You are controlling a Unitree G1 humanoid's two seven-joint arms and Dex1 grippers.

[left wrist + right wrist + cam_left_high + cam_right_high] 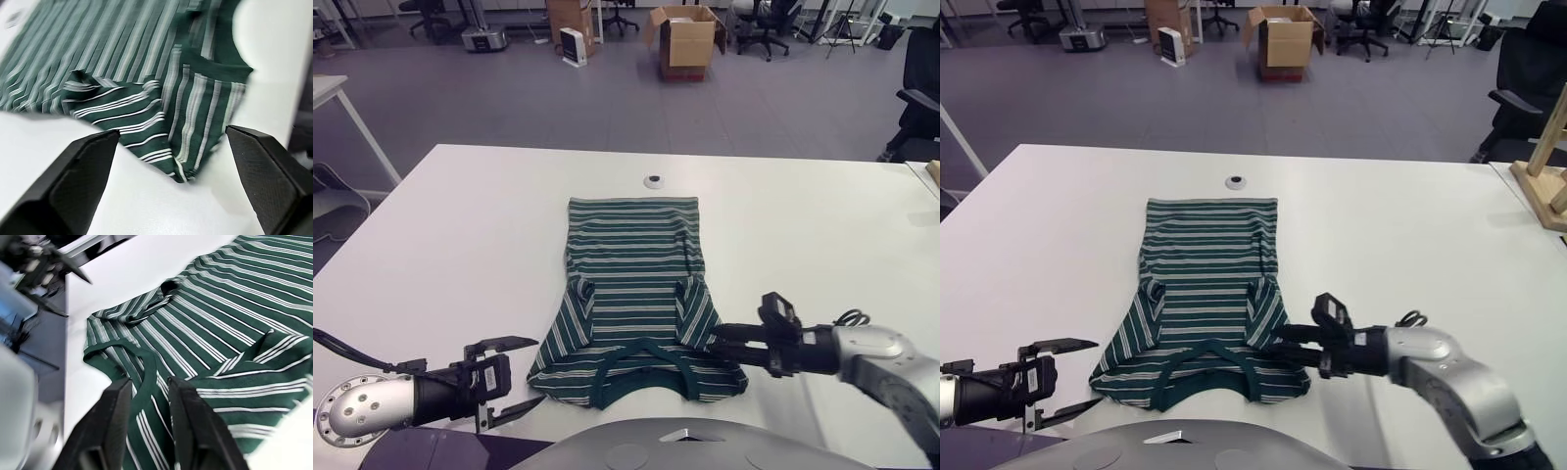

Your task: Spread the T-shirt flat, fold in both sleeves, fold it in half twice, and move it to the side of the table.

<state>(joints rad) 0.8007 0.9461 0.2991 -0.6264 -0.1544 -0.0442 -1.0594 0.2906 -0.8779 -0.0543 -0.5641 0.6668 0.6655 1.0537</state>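
Left eye view: left pincer (pixel 538 370) spread beside T-shirt (pixel 631 284) corner; right pincer (pixel 715 340) narrowly parted.

White table (pixel 460 245) bears striped T-shirt (pixel 631 284) and small disc (pixel 654 181).

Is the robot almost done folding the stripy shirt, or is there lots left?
About halfway. Done: the T-shirt lies flat on the table with both sleeves folded in. In hand: the left gripper and right gripper are by the two collar-end corners, jaws open, nothing gripped yet. Left: folding it in half twice, then moving it to the side of the table.
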